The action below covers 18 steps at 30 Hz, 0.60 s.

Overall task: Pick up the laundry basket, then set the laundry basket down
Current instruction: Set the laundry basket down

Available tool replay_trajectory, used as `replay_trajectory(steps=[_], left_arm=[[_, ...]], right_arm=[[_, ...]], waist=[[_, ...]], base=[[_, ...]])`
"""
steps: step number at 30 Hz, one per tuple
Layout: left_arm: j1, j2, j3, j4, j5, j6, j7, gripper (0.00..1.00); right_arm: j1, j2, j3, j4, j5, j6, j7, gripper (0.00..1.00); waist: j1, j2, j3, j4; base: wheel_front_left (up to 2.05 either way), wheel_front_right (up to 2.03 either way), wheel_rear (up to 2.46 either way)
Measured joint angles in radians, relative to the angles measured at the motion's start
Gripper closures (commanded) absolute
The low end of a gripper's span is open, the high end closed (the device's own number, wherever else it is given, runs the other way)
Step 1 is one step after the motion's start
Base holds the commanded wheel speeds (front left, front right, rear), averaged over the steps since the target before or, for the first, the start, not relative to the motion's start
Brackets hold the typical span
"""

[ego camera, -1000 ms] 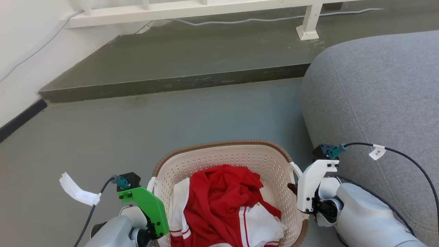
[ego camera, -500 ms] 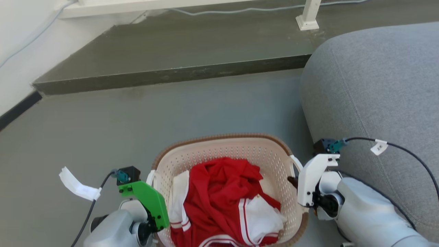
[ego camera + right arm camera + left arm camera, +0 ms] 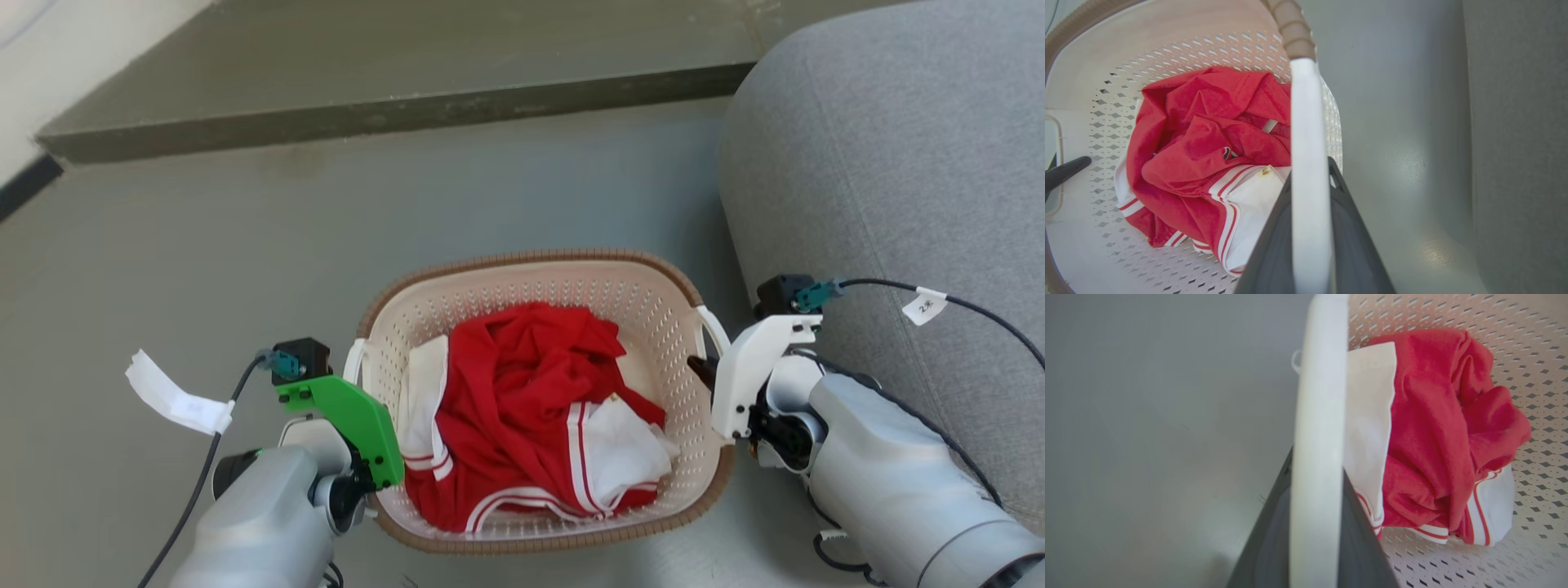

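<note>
Grey floor (image 3: 245, 261) spreads below a dark raised step (image 3: 367, 122), with a grey sofa (image 3: 898, 163) along its right side; the laundry basket (image 3: 531, 265) shows low in the middle of the head view, near the sofa, with red and white clothes (image 3: 522, 384) heaped inside; whether it rests on the floor or hangs clear of it I cannot tell; the left fingers (image 3: 1274, 539) pinch its white left handle (image 3: 1316, 396), one finger on each side; the right fingers (image 3: 1351, 245) pinch the right handle (image 3: 1306, 122) likewise.
</note>
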Motion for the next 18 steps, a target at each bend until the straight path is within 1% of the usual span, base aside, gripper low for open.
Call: replay_trajectory(steps=[18], left_arm=[[-0.132,0.000,-0.004,-0.012,0.020,0.017,-0.078,1.00]], right_arm=[[-0.104,-0.031,-0.001,-0.035,0.000,0.000,-0.097,1.00]], waist=[[0.0001,0.0000,0.212,0.002]], base=[[0.00,0.00,0.00]])
